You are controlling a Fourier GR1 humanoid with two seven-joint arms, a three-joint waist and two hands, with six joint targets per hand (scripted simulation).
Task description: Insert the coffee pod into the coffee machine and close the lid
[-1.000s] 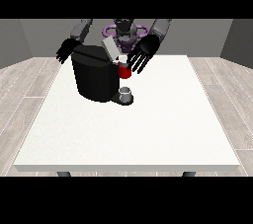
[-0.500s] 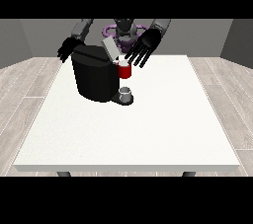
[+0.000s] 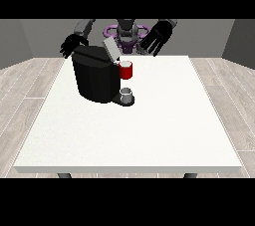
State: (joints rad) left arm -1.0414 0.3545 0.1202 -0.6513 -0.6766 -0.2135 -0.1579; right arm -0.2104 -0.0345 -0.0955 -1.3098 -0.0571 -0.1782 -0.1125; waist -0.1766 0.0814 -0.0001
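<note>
The black coffee machine point(image 3: 97, 78) stands near the white tabletop's point(image 3: 164, 130) far left corner, its lid point(image 3: 110, 50) tilted up. A grey thing point(image 3: 126, 92) sits at its base, probably light, rigid and smooth; pinching its sides seems best. Both the hand at the view's right point(image 3: 155, 38) and the hand at the view's left point(image 3: 72, 46) hover with fingers spread, holding nothing.

Robot body: grey torso point(image 3: 126, 33), purple rings at shoulders (both sides), grey arms, black hand point(image 3: 155, 38) each side.
</note>
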